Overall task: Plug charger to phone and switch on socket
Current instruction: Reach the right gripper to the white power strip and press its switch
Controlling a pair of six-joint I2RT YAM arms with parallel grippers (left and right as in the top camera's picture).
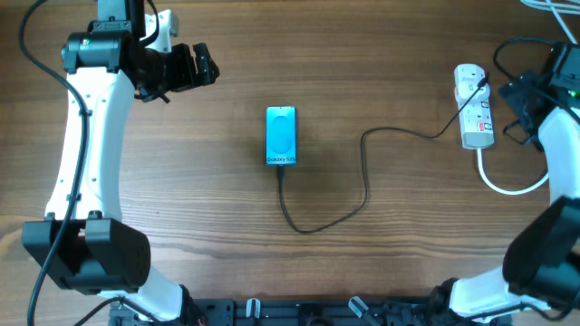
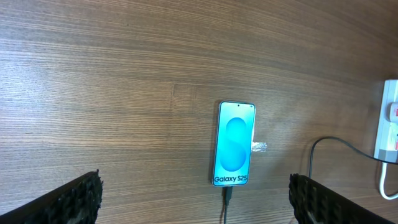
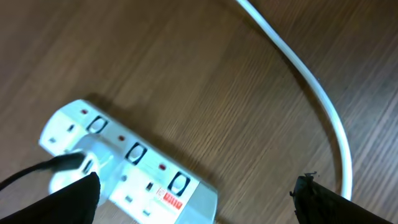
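Note:
The phone (image 1: 281, 136) lies flat mid-table, its cyan screen lit. The charger (image 1: 365, 177), a thin black cable, has its tip (image 2: 228, 194) at the phone's bottom edge, loops toward me, then runs right to a white plug in the white socket (image 1: 474, 106). My left gripper (image 1: 204, 65) hovers open at the far left, well away from the phone (image 2: 235, 143), with nothing between its fingers (image 2: 68, 202). My right gripper (image 1: 515, 110) stands open just right of the socket (image 3: 130, 168), holding nothing. I cannot tell how the socket's switches stand.
The socket's thick white cord (image 1: 507, 186) curves out from its near end toward the right arm; the right wrist view shows the white cord (image 3: 311, 87) arcing past the right finger. More cables hang at the back right corner (image 1: 553, 11).

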